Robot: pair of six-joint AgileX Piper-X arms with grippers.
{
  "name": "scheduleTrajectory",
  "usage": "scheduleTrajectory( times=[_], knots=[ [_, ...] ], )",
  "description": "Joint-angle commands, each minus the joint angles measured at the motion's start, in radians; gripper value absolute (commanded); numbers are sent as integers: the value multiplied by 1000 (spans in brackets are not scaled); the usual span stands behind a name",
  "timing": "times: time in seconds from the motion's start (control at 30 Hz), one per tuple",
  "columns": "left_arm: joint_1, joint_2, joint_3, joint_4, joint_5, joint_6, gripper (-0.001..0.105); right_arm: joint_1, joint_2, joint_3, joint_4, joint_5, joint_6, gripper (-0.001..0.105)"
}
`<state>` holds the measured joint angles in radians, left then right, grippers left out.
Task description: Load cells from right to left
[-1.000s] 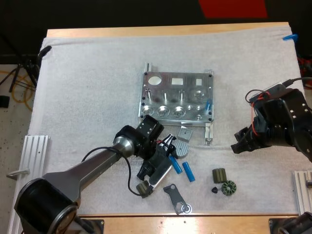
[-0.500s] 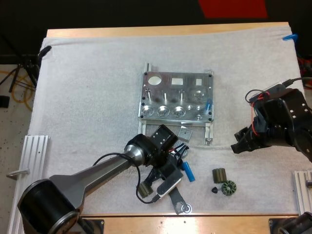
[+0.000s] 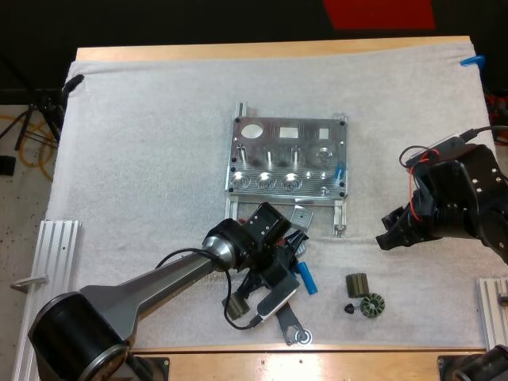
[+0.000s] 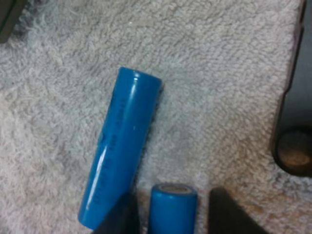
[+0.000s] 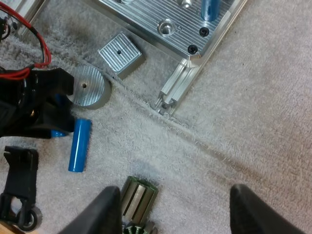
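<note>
we take the metal fixture [image 3: 290,159] as our landmark; it lies flat on the white mat [image 3: 143,143] that covers the wooden counter [image 3: 262,50]. a standing blue cell [image 3: 340,171] sits upright in a hole at the fixture's right end, in the row nearest us. our left claw [image 3: 290,262] is down at the mat just off the fixture's near edge, among loose parts. in the left wrist view its fingers [image 4: 122,222] stand narrowly apart with a second blue cell [image 4: 171,207] between them. a thin strip of mat shows on either side of that cell, so the claw is around it and not pressing on it. a loose blue cell [image 4: 124,175] lies flat and tilted on the mat just beside the claw, on the side away from the fixture's left end. a square metal block [image 5: 120,54] and a round metal disc [image 5: 87,87] lie between the fixture's near edge and the left claw. a black bracket [image 3: 287,324] lies farther from the fixture than the claw. our right claw [image 3: 390,236] is well beyond the fixture's right end, its fingers wide apart and holding nothing. a dark ribbed part [image 5: 139,197] lies close by it, with a dark toothed wheel [image 3: 371,305] beside that part, both farther from the fixture than the loose blue cell.
</note>
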<state>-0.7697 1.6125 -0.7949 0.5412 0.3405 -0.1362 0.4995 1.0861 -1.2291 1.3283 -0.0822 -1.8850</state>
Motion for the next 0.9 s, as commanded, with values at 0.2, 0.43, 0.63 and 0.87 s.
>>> scheduleTrajectory(
  times=[0.2, 0.43, 0.63, 0.87],
  knots=[
    [-3, 18, 6, -43, -82, 7, 0, -7, -6, -1, -7, -5, 3, 49],
    [-28, -32, 6, -36, -82, -2, 0, -7, -6, -1, -7, -5, 3, 49],
    [-62, -117, 6, -32, -82, -206, 0, -7, -6, -1, -7, -5, 3, 49],
    [-65, -243, 6, 35, -82, -516, 0, -7, -6, -1, -11, -5, 3, 49]
  ],
)
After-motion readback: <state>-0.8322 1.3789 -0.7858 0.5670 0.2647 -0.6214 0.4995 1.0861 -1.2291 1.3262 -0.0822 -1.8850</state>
